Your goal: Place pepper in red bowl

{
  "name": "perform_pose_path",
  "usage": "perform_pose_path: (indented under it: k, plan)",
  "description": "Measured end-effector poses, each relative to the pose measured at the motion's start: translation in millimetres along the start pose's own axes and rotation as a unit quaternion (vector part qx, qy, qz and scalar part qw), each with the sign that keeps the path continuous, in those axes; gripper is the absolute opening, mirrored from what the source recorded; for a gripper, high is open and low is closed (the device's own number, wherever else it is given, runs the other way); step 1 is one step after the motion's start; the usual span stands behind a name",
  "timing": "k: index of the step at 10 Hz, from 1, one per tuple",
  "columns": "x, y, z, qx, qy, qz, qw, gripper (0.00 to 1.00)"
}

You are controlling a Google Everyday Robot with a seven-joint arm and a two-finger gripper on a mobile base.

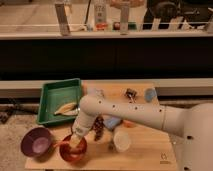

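Pincer (pixel 76 141): at the end of the white arm (pixel 135 114), reaching down toward 7 o'clock and sitting right over the red bowl; whether it is spread or closed cannot be told here.
Pepper (pixel 73 144): a small pale-yellow and orange bit seen at the tip of the pincer, sticking out over the bowl's left rim (whether it rests on the bowl's floor or is gripped cannot be told).
Red bowl (pixel 66 152): on the wooden surface (pixel 150 150) near its front edge, at about 7 o'clock from the surface's middle.
Purple bowl (pixel 36 141): just beside the red bowl, at its 9 o'clock.
Green tray (pixel 47 97): at 11 o'clock from the red bowl, on the surface's left end, with a pale banana-like piece (pixel 65 108) lying in it.
White cup (pixel 121 141): at 3 o'clock from the red bowl, apart from it.
Blue item (pixel 150 94): near the surface's far edge, at about 1 o'clock.
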Motion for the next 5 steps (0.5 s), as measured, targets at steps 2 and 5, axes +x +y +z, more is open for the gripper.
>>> perform_pose_path:
  k: [2,5]
  plan:
    - [2.0,-0.1,2.7,0.008,-0.005,-0.005,0.9999,0.17]
    - [2.8,0.8,3.6,0.011,-0.007,-0.006,0.9999,0.44]
